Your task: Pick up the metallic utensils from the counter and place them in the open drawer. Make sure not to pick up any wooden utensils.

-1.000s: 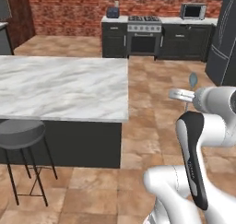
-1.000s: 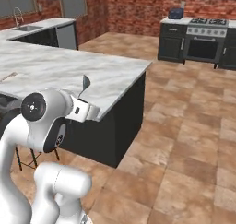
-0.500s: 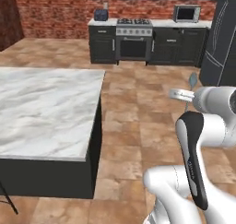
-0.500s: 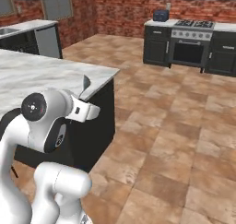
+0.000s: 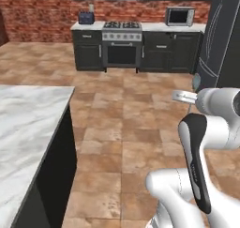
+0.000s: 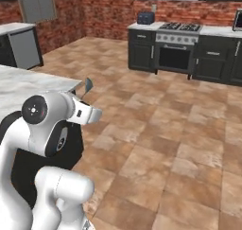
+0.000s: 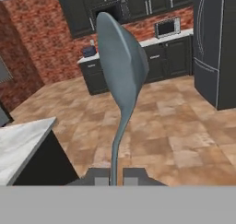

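Base moved; spoon (image 7: 120, 66) (metal, seemingly) between fingers (image 7: 97, 176).

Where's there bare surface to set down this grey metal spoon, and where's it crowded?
The white marble island counter beside the tiled floor is bare, with room for the grey metal spoon. The far worktop is crowded: dark blue toaster, steel stove, microwave.
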